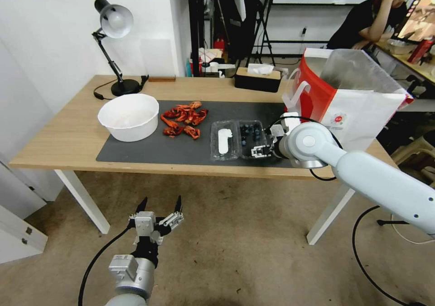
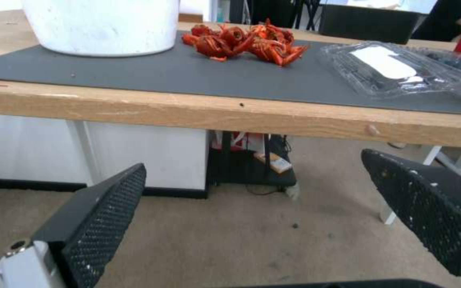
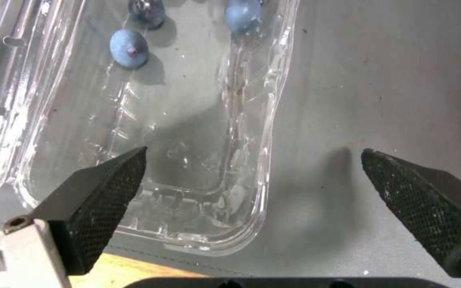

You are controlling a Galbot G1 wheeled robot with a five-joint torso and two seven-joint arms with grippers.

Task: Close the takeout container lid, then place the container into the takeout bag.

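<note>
Right claw (image 1: 259, 151) spread wide and empty at the open takeout container (image 1: 252, 138), near corner.
Right wrist view: one finger over the tray, one outside. Left claw (image 1: 159, 206) open, idle below the table (image 1: 54, 152). The lid (image 1: 224, 139) lies flat to the tray's left; closing likely needs it folded over.

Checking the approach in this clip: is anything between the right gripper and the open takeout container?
Nothing visible. The right gripper, fingers open, hangs tilted over the near corner of the takeout container, one finger above the tray, the other above the bare mat beside it.
</note>
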